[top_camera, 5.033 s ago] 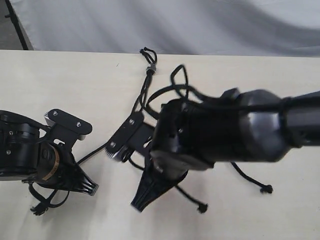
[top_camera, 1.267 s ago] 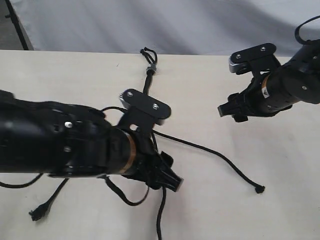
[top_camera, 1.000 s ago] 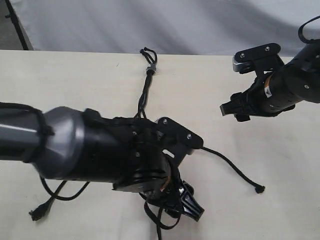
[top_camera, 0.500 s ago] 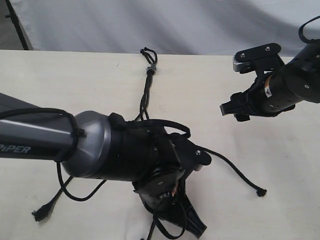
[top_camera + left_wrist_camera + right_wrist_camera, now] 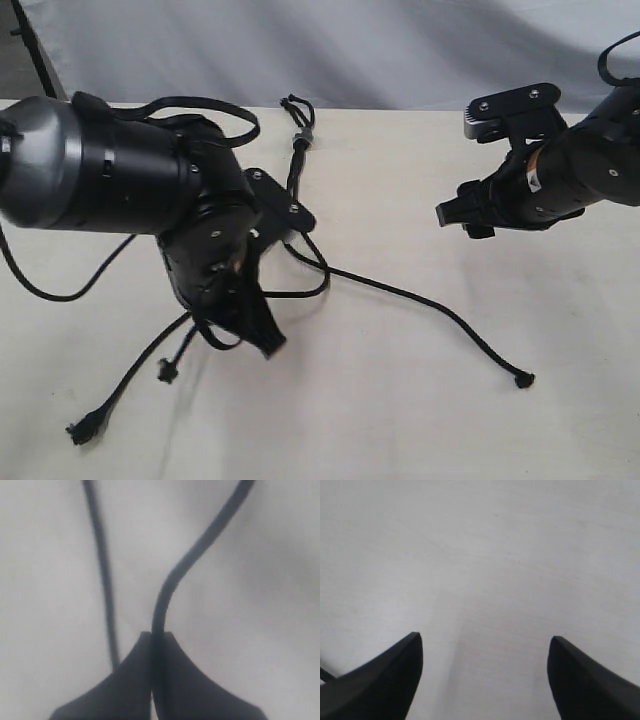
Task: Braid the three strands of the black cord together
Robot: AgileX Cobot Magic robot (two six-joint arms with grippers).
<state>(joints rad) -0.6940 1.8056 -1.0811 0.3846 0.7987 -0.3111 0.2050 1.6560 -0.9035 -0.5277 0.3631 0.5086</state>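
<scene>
Since the frame half a second back, the left arm is swinging away from the near centre of the worktop (image 5: pixel 430 440) toward the left. The left end effector (image 5: pixel 264 341), spread a second ago, is now pressed together.

Nearest, one knotted tip (image 5: pixel 80 432) is lying at the near left, with a second tip (image 5: pixel 167 375) just beyond it. A third tip (image 5: pixel 520 380) is resting well apart on the right.

The left wrist view is showing the jaws pinching one strand (image 5: pixel 167 587), while a neighbouring strand (image 5: pixel 102 580) is passing beside them, unheld. Which of the three strands (image 5: pixel 410 294) is being held cannot be told.

Further off, the right end effector (image 5: pixel 452 215) is hanging spread and empty over bare worktop, well apart from the black cord (image 5: pixel 293 175). Farthest, the grey band (image 5: pixel 303 135) is binding the cord near the far edge.

Judgement: a crossing is being made, and little braid is showing yet.

Recommended:
- Keep the pinched strand low and lightly taut toward the band.
- Lay it between the other two before letting go, without dragging the neighbour.
- Bring the right end effector to the outer right strand for the next crossing.
</scene>
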